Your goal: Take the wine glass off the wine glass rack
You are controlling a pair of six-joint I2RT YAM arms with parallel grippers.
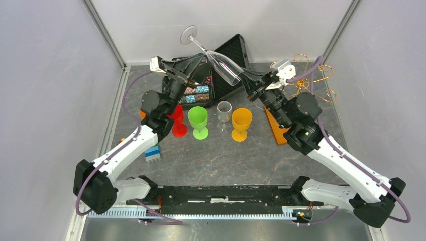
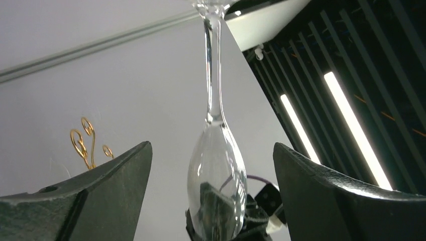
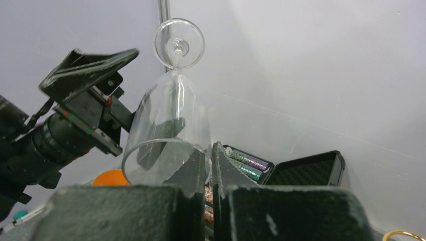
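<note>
Your left tool [image 2: 212,150] is spread wide and gripping nothing. The wine glass [image 1: 219,60] hangs tilted in the air, pinched at the rim by the right tool [image 3: 210,161], well apart from the wine glass rack [image 1: 312,83]. It looks thin, slick, light and breakable, so I'd squeeze gently at the stem. The right wrist view shows one finger inside the bowl.

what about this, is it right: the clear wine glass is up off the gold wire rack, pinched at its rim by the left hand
Not quite. It is the right hand that pinches the rim of the clear wine glass, as the right wrist view shows. The left hand is open. The glass is indeed up off the gold wire rack.
</note>
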